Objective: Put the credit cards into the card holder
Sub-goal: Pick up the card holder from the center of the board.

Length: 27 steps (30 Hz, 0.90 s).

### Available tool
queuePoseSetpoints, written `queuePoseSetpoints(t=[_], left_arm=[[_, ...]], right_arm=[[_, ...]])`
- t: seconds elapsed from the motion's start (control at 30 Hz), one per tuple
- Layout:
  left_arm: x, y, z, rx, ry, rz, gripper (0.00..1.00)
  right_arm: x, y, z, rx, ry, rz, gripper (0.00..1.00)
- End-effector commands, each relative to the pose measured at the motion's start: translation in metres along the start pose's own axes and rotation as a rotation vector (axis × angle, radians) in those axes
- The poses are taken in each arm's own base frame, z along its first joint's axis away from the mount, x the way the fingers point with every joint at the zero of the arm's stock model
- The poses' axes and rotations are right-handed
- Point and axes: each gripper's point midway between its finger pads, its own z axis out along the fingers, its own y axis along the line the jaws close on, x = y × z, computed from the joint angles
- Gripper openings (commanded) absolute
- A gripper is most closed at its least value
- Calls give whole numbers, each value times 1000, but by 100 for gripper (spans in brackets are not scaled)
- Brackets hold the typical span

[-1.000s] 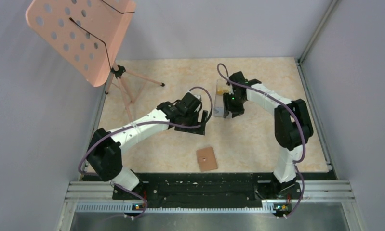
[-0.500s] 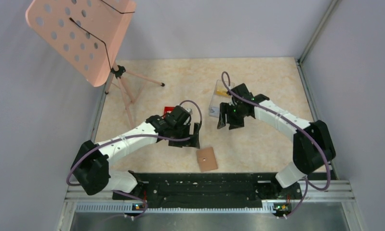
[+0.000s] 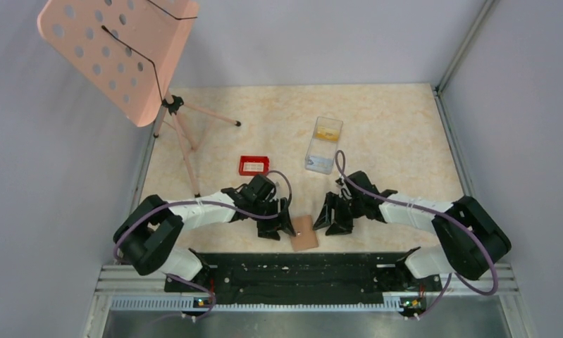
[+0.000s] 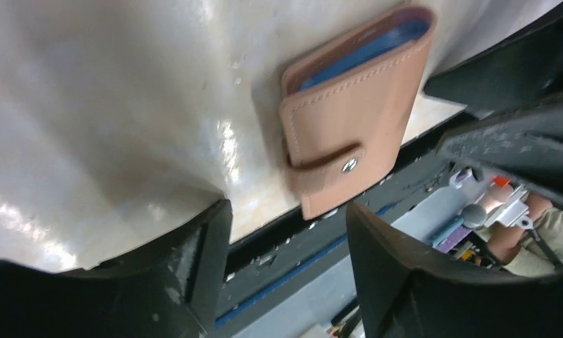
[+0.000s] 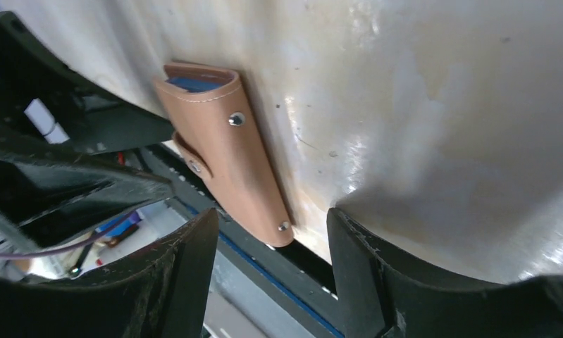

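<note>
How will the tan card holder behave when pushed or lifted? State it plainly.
The card holder is thin and flat, so it probably slides rather than tips. Its snap tab looks fastened, so it likely stays folded when lifted, flexing slightly. It lies at the near edge of the table; pushed that way, it might slide off.

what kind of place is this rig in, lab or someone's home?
Probably a lab test cell, not a home: plain grey walls box in a small marbled table, and a slotted aluminium rail runs along its near edge.
</note>
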Motion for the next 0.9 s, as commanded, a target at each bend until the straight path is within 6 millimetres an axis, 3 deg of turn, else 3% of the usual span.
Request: queuePoseSetpoints(t=[0.0,0.27,0.37,0.5,0.53,0.7,0.87], left_arm=[[-12,-22,13,126,-30,-32,63],[-20,-35,23,169,-17,-32,53],[-22,-37,22,170,-17,-25,52],[-25,-39,18,152,-24,-1,54],[-27,-40,16,140,-28,11,56],[-40,-39,-3,33,-84,76,77],[-56,-41,-35,-76,-168,126,82]], right_arm=[[-8,17,11,-140,-59,14,59],[-10,24,29,-274,-51,54,46],[-13,37,27,-340,-44,47,35],[-17,48,22,-361,-46,20,3],[-19,53,19,-367,-53,4,0],[-28,63,2,-308,-92,-75,0],[-41,67,-27,-168,-172,-136,0]])
